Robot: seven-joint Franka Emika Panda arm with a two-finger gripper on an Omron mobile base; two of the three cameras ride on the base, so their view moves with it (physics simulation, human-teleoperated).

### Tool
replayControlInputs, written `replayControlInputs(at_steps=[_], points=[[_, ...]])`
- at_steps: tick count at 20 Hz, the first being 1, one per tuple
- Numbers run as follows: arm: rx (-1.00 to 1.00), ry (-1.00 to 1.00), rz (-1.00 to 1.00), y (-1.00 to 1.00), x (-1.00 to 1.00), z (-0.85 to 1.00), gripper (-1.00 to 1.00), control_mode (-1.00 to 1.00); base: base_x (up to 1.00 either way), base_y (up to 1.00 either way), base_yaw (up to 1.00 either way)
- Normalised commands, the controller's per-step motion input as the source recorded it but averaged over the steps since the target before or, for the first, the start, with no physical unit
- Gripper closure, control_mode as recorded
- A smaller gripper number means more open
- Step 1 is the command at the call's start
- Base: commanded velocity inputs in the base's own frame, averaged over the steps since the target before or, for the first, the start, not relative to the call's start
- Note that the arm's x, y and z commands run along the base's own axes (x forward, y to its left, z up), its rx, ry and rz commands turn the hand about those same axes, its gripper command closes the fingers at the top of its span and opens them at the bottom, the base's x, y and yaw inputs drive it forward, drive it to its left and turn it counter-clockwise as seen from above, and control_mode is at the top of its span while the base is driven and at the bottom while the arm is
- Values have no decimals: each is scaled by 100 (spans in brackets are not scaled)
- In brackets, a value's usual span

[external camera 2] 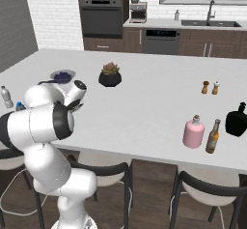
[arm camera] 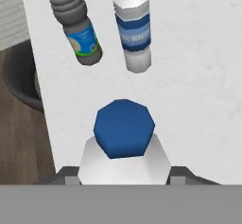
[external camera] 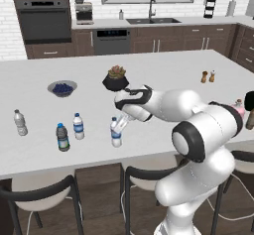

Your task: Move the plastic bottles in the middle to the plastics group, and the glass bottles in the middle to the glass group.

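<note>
The gripper (external camera: pixel 120 125) reaches at a slant to a clear bottle with a blue cap (arm camera: pixel 124 129) and a blue label, its two fingertips (arm camera: pixel 66 173) flanking the bottle's shoulders just below the cap; the jaws are partly closed on the bottle, which appears held, though contact at the pads cannot be confirmed. The bottle's base sits on or just above the island counter (external camera: pixel 163 70); which of the two cannot be told. The slanted approach keeps the bottle upright and the arm clear of its neighbours. Just beyond it in the hand view stand a dark-tinted bottle (arm camera: pixel 75 24) and a blue-capped, blue-labelled bottle (arm camera: pixel 133 29), side by side but apart. A plain greyish bottle (external camera: pixel 20 122) stands further left near the counter's end, so this end evidently serves as the plastics group. At the opposite end, well apart, the pale-pink glass bottle (external camera 2: pixel 194 132) stands just beside a brownish bottle (external camera 2: pixel 212 137), with a black bottle (external camera 2: pixel 237 119) close behind; the glass sorting appears complete. The salt and pepper shakers (external camera 2: pixel 210 87), a potted plant (external camera: pixel 116 78) and a bowl of dark berries (external camera: pixel 62 88) lie outside the working path.
</note>
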Motion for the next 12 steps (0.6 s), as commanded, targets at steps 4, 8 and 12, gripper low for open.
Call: replayControlInputs(at_steps=[4,8,12], points=[[3,0,17,58,-2,1,100,-100,0,0,0],[9,0,10,52,6,-1,100,-100,0,0,0],[16,0,5,50,3,-7,100,-100,0,0,0]])
